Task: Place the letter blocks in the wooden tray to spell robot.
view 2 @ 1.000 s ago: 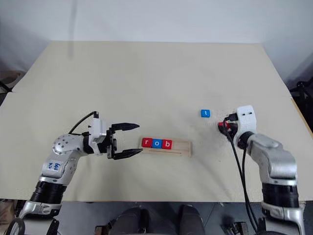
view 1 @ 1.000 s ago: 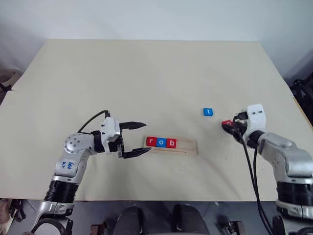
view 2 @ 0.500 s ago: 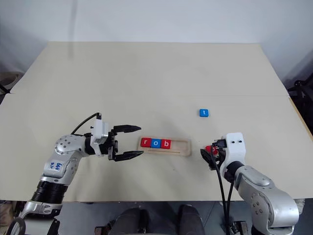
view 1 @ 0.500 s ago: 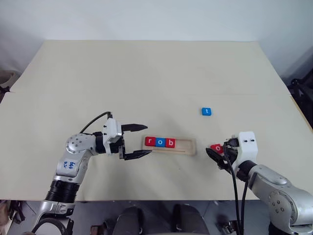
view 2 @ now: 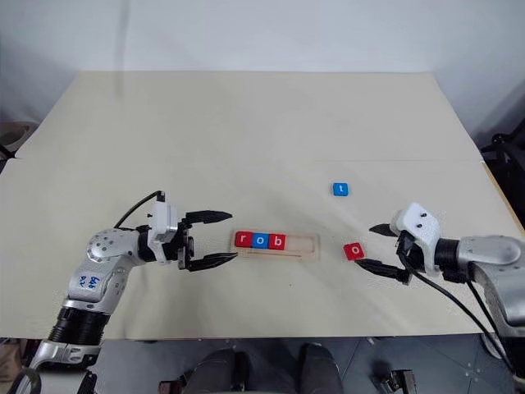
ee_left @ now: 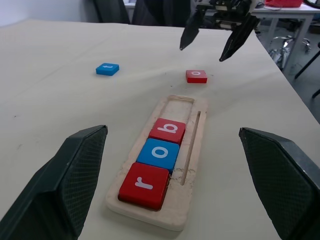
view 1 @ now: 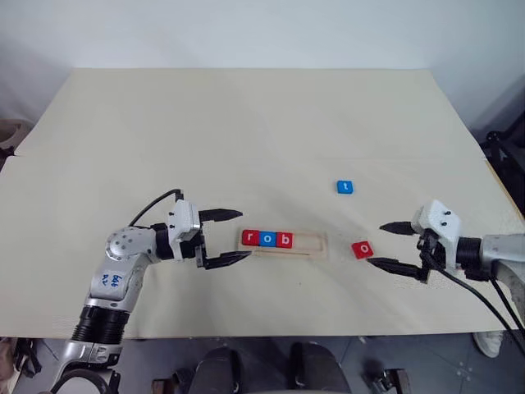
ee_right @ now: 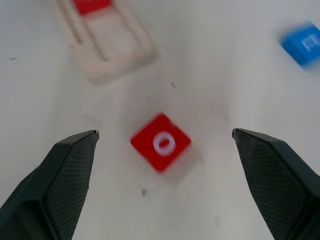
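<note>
The wooden tray [view 1: 318, 244] lies on the table with a red r [view 1: 251, 238], a blue o [view 1: 268, 239] and a red b [view 1: 285, 240] in its left part. A loose red o block [view 1: 362, 249] rests flat on the table just right of the tray. The blue t block [view 1: 345, 187] lies farther back. My right gripper [view 1: 383, 245] is open, its fingers spread just right of the red o, not touching it. My left gripper [view 1: 238, 235] is open at the tray's left end, holding nothing.
The tan table [view 1: 246, 123] stretches wide behind the tray. Its front edge runs close below both grippers, and its right edge lies near my right arm. Chairs and a desk [ee_left: 280, 10] show beyond the table in the left wrist view.
My right gripper carried the red o from near the t toward the tray, set it on the table, opened, and swung back to the right. The left gripper kept still.
</note>
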Robot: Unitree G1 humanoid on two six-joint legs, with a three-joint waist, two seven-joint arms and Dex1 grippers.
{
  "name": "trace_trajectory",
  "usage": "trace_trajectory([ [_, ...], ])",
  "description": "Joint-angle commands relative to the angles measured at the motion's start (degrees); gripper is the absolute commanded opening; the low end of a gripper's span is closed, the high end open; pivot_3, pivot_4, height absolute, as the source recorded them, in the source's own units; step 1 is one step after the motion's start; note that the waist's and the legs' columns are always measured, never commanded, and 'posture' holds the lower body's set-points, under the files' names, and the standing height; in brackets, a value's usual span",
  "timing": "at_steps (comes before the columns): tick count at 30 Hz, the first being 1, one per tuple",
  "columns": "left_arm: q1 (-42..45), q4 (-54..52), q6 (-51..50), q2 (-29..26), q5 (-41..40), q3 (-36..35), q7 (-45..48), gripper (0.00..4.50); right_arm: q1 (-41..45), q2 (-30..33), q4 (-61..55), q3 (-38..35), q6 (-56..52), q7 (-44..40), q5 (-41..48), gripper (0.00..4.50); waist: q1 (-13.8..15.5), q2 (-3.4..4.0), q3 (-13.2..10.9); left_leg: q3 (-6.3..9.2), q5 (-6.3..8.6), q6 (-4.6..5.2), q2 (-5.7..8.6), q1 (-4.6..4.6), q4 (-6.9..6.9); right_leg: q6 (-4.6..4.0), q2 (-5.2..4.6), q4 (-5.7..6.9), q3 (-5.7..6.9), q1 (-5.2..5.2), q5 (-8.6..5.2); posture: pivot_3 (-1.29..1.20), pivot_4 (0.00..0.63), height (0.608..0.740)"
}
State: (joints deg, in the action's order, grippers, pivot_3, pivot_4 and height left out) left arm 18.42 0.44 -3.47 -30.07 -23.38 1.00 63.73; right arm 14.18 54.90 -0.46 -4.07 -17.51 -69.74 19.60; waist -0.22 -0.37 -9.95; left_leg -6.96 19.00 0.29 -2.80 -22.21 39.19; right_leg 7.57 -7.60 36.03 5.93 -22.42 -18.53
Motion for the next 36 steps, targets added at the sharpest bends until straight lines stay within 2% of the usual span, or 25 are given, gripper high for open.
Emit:
trace_trajectory([
  [1,-1.15,-3.77,-0.32,-0.48,-0.8,-0.56,-0.39,4.5,5.78,-0.59,10.31,5.28,10.59,-7.09,-4.76,4.49,0.18,0.0,0.0,0.0,0.0,0.0,0.0,0.0,0.0,0.0,0.0,0.0,0.01,0.01,0.0,0.0,0.15,0.74],
  [5,-1.92,-5.58,-0.95,-1.13,-1.43,-0.47,0.5,4.5,11.24,-2.19,19.73,9.51,18.82,-11.17,-8.58,4.49,0.38,-0.01,-0.01,-0.09,0.0,0.0,0.02,-0.08,0.04,0.0,-0.05,-0.02,0.12,0.05,0.0,0.0,0.15,0.74],
  [9,-2.47,-6.8,-1.25,-2.37,-2.27,-0.73,2.39,4.5,13.61,-3.15,23.43,11.79,21.88,-14.4,-9.97,4.49,0.12,0.0,-0.01,-0.1,-0.01,-0.01,0.0,-0.07,0.04,0.01,-0.02,0.0,0.12,0.03,0.0,0.0,0.15,0.74],
  [12,-2.34,-7.32,-1.42,-2.94,-2.63,-0.43,3.41,4.5,14.57,-3.66,25.56,12.48,23.58,-15.13,-10.99,3.98,0.1,-0.01,0.0,-0.1,-0.02,-0.03,-0.02,-0.05,0.04,0.0,0.0,0.03,0.12,0.04,0.0,0.0,0.15,0.74],
  [20,-1.3,-6.52,-1.22,-2.69,-2.45,-0.36,3.93,4.5,16.4,-3.66,26.28,12.24,26.21,-15.5,-11.6,1.45,0.12,-0.01,0.0,-0.09,-0.02,-0.03,-0.02,-0.04,0.07,0.0,-0.01,0.05,0.11,0.06,0.0,0.0,0.15,0.74],
  [22,-1.16,-6.38,-1.16,-2.61,-2.43,-0.27,4.04,4.5,16.23,-3.66,23.04,12.03,23.23,-15.79,-10.27,1.45,0.12,-0.01,0.0,-0.09,-0.02,-0.03,-0.02,-0.04,0.07,0.0,-0.02,0.05,0.11,0.06,0.0,0.0,0.15,0.74],
  [25,-0.81,-5.79,-0.77,-2.51,-2.23,0.0,4.54,4.5,16.37,-5.22,11.84,11.47,10.17,-13.77,-5.27,1.45,0.13,0.01,-0.02,-0.04,-0.02,-0.03,-0.03,-0.05,0.07,0.0,-0.02,0.1,0.09,0.01,0.0,0.0,0.15,0.74],
  [29,-0.41,-5.21,-0.4,-2.19,-1.88,0.19,4.77,4.5,17.85,-8.33,1.37,12.99,-3.92,-7.71,-4.12,1.45,0.08,0.02,-0.01,0.09,-0.02,-0.04,-0.07,-0.04,0.07,-0.02,0.01,0.17,0.07,-0.04,0.0,0.0,0.15,0.74],
  [36,-0.65,-5.06,-0.04,-1.88,-1.48,0.02,4.22,4.5,20.7,-13.92,-3.0,16.99,-13.63,-0.61,-6.43,1.45,0.42,0.01,-0.01,0.06,-0.02,-0.03,0.01,-0.14,0.1,-0.01,-0.07,0.13,0.11,-0.04,0.0,0.0,0.15,0.74],
])
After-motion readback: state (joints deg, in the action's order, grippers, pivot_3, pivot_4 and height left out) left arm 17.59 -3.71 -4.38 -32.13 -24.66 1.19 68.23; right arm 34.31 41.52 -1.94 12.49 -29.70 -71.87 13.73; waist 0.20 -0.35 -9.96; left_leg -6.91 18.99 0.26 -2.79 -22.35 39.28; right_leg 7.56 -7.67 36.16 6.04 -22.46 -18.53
